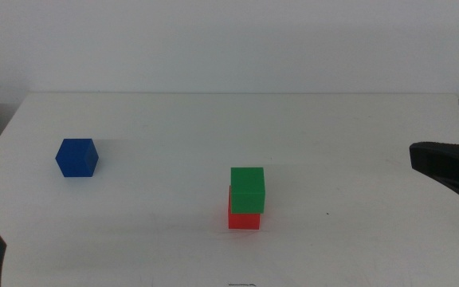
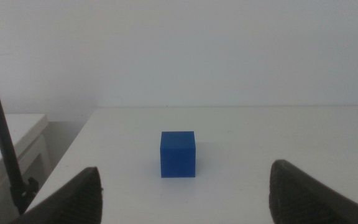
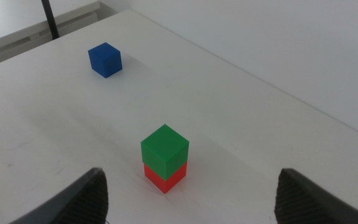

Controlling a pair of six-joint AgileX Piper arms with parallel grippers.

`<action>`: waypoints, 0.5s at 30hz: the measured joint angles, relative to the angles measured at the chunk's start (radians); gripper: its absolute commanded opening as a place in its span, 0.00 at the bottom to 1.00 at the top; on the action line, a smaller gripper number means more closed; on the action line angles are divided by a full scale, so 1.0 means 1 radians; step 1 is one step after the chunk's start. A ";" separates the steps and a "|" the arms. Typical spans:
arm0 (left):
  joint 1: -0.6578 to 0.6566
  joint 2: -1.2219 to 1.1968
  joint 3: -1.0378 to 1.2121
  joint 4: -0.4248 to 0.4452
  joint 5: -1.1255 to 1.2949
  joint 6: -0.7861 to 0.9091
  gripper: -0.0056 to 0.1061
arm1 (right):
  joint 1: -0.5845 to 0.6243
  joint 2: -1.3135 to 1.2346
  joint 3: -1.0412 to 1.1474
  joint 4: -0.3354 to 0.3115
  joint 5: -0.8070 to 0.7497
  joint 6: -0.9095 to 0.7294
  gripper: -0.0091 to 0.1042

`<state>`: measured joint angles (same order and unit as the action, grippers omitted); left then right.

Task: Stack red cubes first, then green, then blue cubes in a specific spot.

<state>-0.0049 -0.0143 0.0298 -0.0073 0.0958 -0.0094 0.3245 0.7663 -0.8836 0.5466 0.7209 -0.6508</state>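
On red cube (image 1: 244, 220): unlabelled green cube (image 1: 248, 190).

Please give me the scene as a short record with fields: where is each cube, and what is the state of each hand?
red cube: on the table, bottom of the stack
green cube: on the red cube, set slightly askew
blue cube: alone on the table, away from the stack
left hand: open, facing the blue cube, not touching it
right hand: open, above the stack, holding nothing

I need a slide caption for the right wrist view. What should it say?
Green cube stacked on red cube, blue cube apart on the table, open right gripper above.
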 measured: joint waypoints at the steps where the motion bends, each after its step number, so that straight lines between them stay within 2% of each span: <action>1: 0.000 0.000 0.000 -0.004 -0.001 -0.001 0.85 | 0.000 0.000 0.000 0.000 0.000 0.000 0.81; 4: 0.001 0.013 -0.025 -0.026 0.018 -0.004 0.85 | 0.000 0.000 0.000 0.000 0.000 0.000 0.81; 7: 0.006 0.125 -0.153 -0.032 0.112 -0.005 0.85 | 0.000 0.000 0.000 0.000 0.000 0.000 0.81; 15: 0.009 0.615 -0.773 -0.014 0.705 -0.003 0.85 | 0.000 0.000 0.000 0.000 0.000 0.000 0.81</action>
<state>0.0039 0.6006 -0.7433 -0.0216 0.8009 -0.0125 0.3245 0.7663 -0.8836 0.5466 0.7209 -0.6508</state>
